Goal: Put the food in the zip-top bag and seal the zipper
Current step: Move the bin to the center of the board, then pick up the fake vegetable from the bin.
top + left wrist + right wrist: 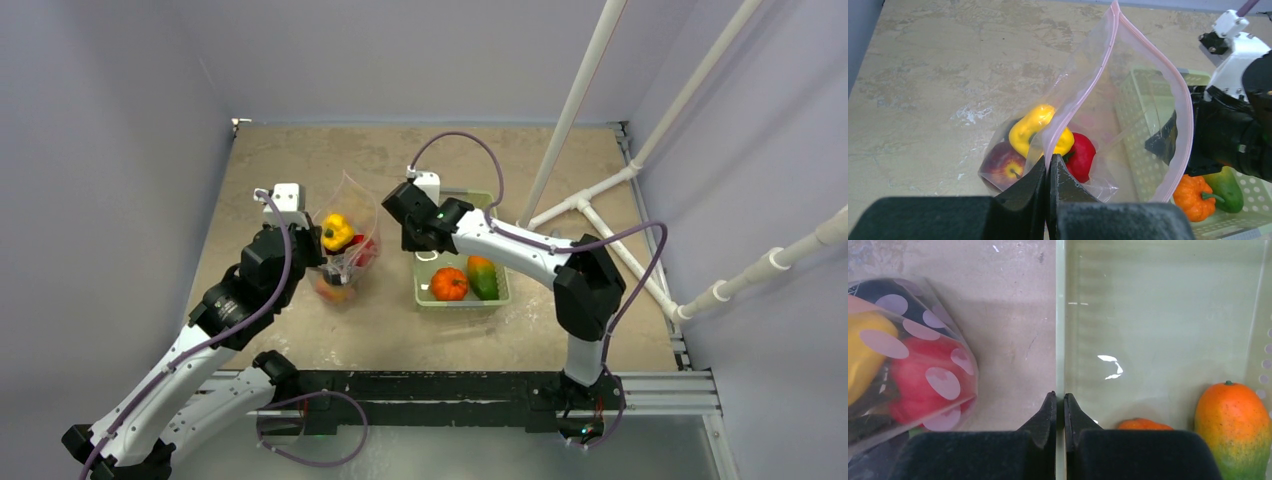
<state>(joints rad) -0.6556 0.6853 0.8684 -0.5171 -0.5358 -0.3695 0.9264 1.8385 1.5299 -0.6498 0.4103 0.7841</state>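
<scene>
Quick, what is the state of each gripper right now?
Left gripper: closed on the zip-top bag at its mouth edge.
Right gripper: closed on the basket at its rim.

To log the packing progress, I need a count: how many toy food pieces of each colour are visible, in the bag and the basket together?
Yellow, pepper in the zip-top bag: 1
Red, tomato in the bag: 1
Red-yellow, peach in the bag: 1
Orange, pumpkin in the basket: 1
Green-orange piece in the basket: 1
Total: 5. A dark shape behind the pepper is unclear and is not counted.
</scene>
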